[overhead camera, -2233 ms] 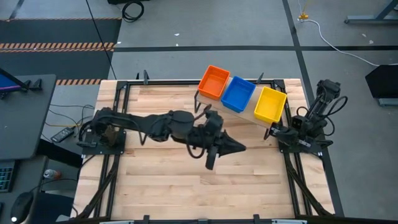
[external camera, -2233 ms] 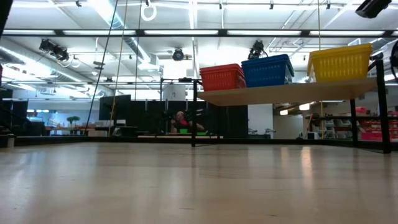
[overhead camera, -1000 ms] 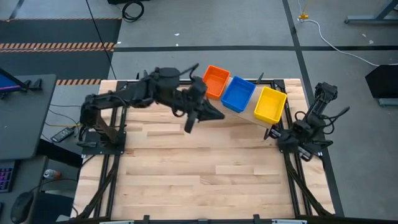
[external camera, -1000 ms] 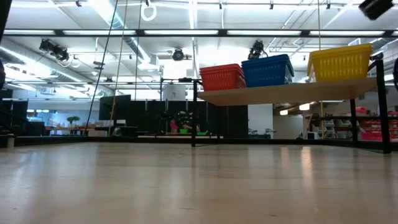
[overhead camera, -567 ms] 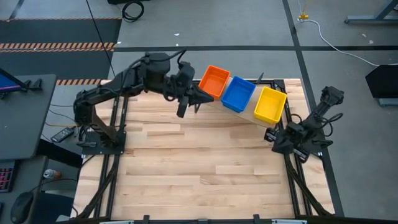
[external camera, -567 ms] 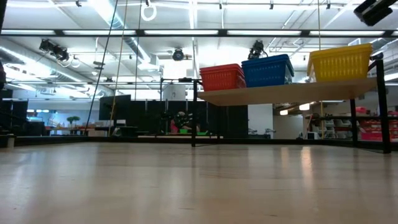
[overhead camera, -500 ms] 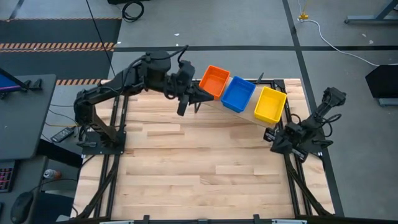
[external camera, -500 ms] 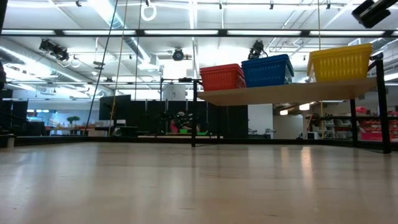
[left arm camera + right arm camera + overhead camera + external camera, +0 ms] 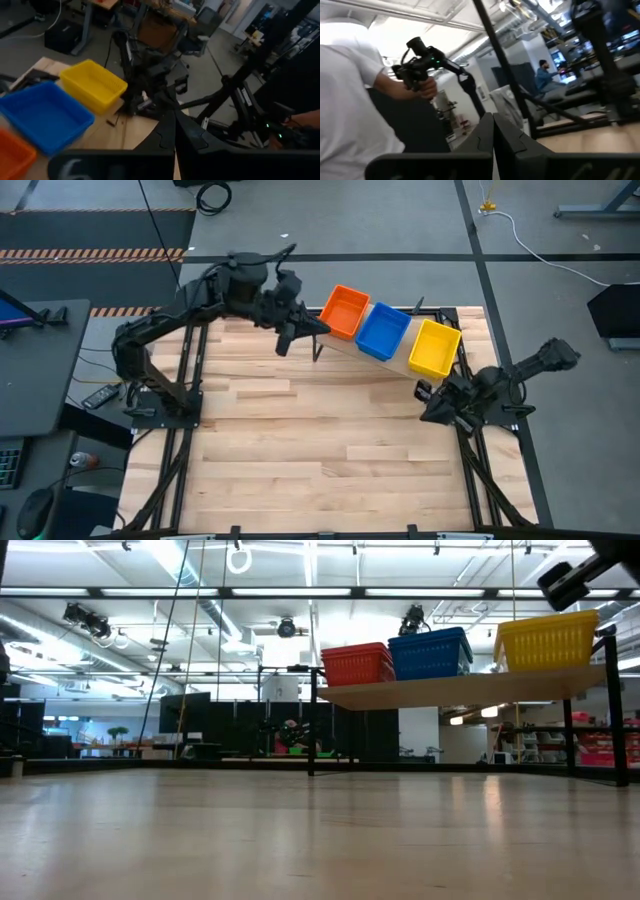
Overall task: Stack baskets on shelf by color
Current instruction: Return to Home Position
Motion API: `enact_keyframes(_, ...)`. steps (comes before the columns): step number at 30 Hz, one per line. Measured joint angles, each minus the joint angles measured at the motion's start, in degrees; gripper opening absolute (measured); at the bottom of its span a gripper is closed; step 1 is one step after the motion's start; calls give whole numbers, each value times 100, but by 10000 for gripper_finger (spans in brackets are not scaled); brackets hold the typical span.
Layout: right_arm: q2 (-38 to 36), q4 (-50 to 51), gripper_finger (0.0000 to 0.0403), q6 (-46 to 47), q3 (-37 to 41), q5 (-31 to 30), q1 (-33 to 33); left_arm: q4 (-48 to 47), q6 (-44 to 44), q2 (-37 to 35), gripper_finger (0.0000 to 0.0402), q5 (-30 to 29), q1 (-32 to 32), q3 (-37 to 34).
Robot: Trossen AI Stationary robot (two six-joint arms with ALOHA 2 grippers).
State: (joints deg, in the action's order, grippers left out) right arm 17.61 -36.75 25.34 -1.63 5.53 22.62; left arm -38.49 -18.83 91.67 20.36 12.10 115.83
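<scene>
Sorting looks done: orange stack, blue stack, yellow stack line shelf at 1 o'clock. Left gripper at 11 and right gripper at 3 sit pinched closed, empty (nothing left to carry).

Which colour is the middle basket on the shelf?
The middle basket is blue; the high view shows it best.

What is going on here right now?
Nothing is being carried at this moment. The orange baskets, blue baskets and yellow baskets stand side by side on the shelf, grouped by color. The left pincer is shut and empty, hovering close to the orange baskets. The right pincer, also shut and empty, is at the right edge of the table, near the yellow baskets.
</scene>
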Motion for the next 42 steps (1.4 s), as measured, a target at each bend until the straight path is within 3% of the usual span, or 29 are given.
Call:
enact_keyframes(8,1,131,7,-1,0,272,-631,-473,298,-250,1,-455,37,-2)
enact_keyframes(11,0,139,9,-100,0,223,-736,17,273,-416,1,-515,35,-428)
enact_keyframes(13,0,150,9,-118,0,205,-749,912,63,-691,1,-512,-35,-1236)
enact_keyframes(18,0,186,10,-127,0,207,-749,4026,-1012,-1580,1,-514,-179,-4033)
enact_keyframes(22,0,182,11,-127,0,207,-749,5589,-1616,-2555,0,-751,-99,-5646)
enact_keyframes(33,0,173,11,-127,0,207,-749,5536,-1212,-5114,0,-2327,-516,-8197)
enact_keyframes(42,0,173,12,-128,0,207,-749,5377,-1196,-5897,0,-2897,-859,-9490)
